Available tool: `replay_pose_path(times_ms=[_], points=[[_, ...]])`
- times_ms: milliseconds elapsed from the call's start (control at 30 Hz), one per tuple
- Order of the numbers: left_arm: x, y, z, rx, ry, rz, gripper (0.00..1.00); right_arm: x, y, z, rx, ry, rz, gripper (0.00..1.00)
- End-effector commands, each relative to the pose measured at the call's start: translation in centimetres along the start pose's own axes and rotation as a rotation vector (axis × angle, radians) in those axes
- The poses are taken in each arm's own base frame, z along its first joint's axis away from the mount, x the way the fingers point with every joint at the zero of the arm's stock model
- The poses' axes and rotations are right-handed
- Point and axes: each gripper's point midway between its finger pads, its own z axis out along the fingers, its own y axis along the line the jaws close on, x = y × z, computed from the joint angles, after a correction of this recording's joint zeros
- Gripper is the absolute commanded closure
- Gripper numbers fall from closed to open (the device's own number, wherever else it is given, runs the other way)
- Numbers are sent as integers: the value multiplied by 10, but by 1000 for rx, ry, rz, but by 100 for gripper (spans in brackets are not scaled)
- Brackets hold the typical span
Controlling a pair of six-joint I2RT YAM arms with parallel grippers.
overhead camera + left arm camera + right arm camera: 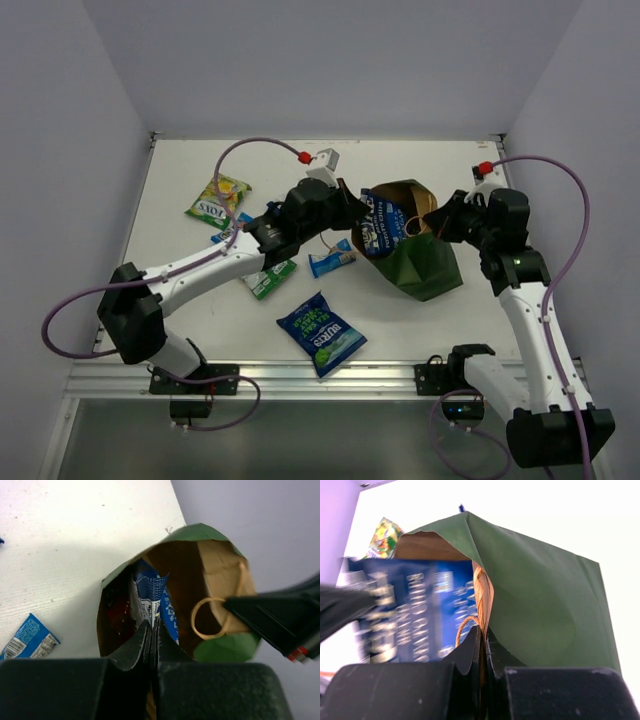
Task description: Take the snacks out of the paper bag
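Extraction of one packet from the paper bag [425,265], which is held at a tilt with its mouth turned toward the left arm. The left gripper [151,630] is at the mouth, jaws pressed together and apparently pinching the near edge of a dark blue packet [150,592] that stands half out of the opening. The right gripper [483,637], jaws likewise pressed together, pinches the bag's rim beside the cord handle [193,621] and so holds the mouth open and the bag anchored. At least five snacks lie outside on the table: a yellow-green packet [218,200], a green-white packet [268,279], a small blue bar [331,262], a dark blue crisp bag [322,336] and more blue packaging behind the left arm. A reddish shape sits deeper inside the bag, too dark to identify. To do this step well, the packet should probably be drawn straight out along the bag's axis, away from the right arm, so it does not snag on the rim or the handle loop. The right grip should stay firm, or the light bag is likely to drag along. The thin edge pinch may slip under a fast pull.
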Motion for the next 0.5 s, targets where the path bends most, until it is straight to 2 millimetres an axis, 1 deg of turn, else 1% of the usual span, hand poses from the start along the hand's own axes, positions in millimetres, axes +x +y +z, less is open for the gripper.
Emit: replay_pose_path(times_ms=[0,33,67,100,133,200,233,300,333,400,433,467], points=[[-33,-43,-36,123,-19,66,100,13,-40,3,200,40,34,100],[-39,-47,-42,129,-19,83,100,15,-43,3,222,48,52,100],[-53,-53,-52,140,-40,90,100,18,-48,4,245,58,61,100],[-71,-66,-61,166,-69,100,100,19,-53,4,270,58,68,100],[-79,-67,-71,159,-71,126,100,23,-56,4,287,69,81,100],[-104,-73,-85,159,-117,147,100,26,-61,5,311,74,87,100],[-123,-81,-99,161,-154,177,100,27,-62,5,311,77,91,100],[-148,-80,-114,122,-225,219,100,27,-63,4,316,71,94,100],[-164,-86,-129,120,-263,231,100,29,-64,3,325,71,101,100],[-183,-80,-141,64,-320,271,100,29,-66,1,338,67,108,100],[-196,-82,-151,51,-358,278,100,29,-67,0,344,64,109,100],[-201,-78,-154,24,-377,288,100,29,-68,-1,347,63,110,100]])
